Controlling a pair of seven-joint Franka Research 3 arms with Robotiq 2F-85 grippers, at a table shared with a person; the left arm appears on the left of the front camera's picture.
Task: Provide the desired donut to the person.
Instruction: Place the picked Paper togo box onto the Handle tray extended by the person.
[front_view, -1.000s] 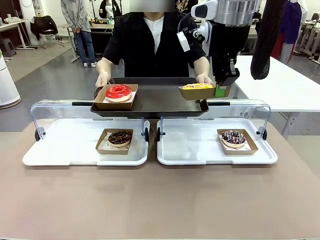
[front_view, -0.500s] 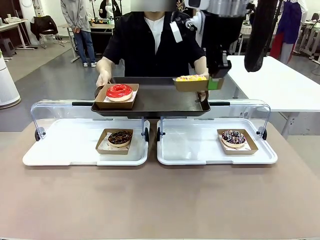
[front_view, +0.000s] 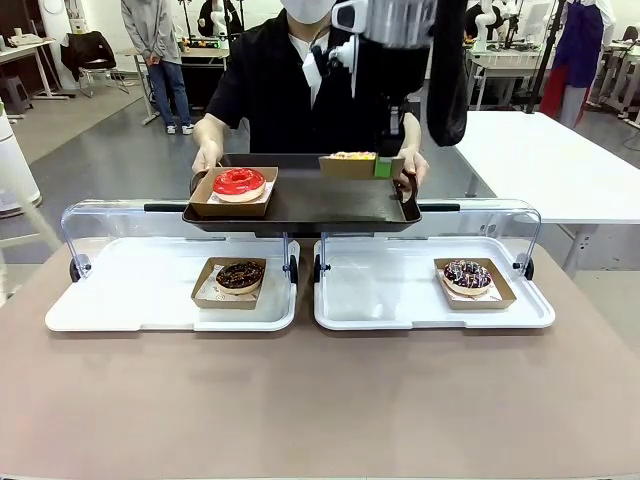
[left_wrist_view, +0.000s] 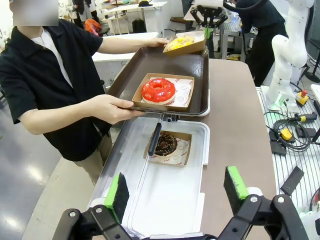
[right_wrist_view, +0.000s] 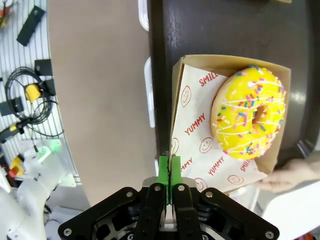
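The person (front_view: 300, 80) in the black top holds a dark serving tray (front_view: 310, 205) with both hands at the far side. On it sits a red-glazed donut (front_view: 238, 183) in a cardboard tray. My right gripper (front_view: 384, 167) is shut on the edge of a cardboard tray holding the yellow sprinkled donut (front_view: 351, 157), just above the dark tray's right part. The right wrist view shows the yellow donut (right_wrist_view: 248, 112) and my right gripper (right_wrist_view: 170, 167) pinching the cardboard rim. My left gripper (left_wrist_view: 176, 182) hangs open off to the left of the left white tray (left_wrist_view: 165, 210).
Two white display trays with raised clear lids lie on the brown table. The left one (front_view: 130, 310) holds a chocolate donut (front_view: 239, 276); the right one (front_view: 380, 300) holds a dark sprinkled donut (front_view: 467, 274). A white table (front_view: 560, 170) stands at far right.
My right gripper has carried the yellow donut's cardboard tray leftward and farther away, from the dark tray's right edge to over its right part. The person's tray stayed put.
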